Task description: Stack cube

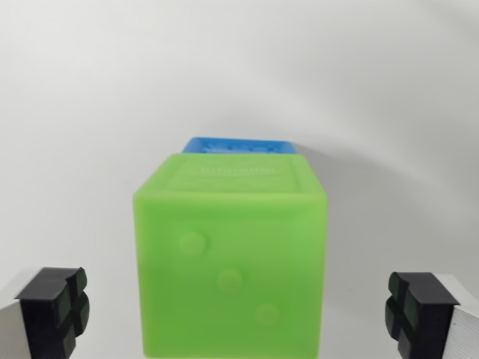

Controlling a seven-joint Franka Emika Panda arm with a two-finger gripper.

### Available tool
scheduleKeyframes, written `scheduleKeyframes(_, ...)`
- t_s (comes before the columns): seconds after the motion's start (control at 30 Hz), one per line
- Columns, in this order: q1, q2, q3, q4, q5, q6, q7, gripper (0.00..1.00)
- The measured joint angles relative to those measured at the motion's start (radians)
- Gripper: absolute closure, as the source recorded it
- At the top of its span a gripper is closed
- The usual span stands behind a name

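Wrist view: green cube [230, 258] dead centre, sat on blue cube [241, 145] peeking out at 12 o'clock. Gripper [239, 314] fingers spread wide, touching nothing, pads [56, 310] at 8 & 4. Stack looks done; best to lift straight up w/o nudging it.

nothing you can really read here tbh. the green cube [230, 258] has three raised dots running diagonally across the face toward the camera, like the 3 side of a die, so that's the only "number" you get. its top face has some embossed lettering inside a raised frame, but it's too blurry to make out. the blue cube [238, 145] behind it has some raised marks on top too, also unreadable
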State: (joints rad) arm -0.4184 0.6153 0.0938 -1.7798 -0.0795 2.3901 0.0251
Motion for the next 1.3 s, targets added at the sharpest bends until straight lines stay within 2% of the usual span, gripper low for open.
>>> scheduleKeyframes(0.63,-0.001,-0.122,0.003,0.009,0.016,-0.129,-0.009,0.00)
scheduleKeyframes(0.97,-0.001,-0.181,0.004,0.037,0.025,-0.214,-0.014,0.00)
scheduleKeyframes(1.3,-0.001,-0.230,0.005,0.085,0.031,-0.310,-0.019,0.00)
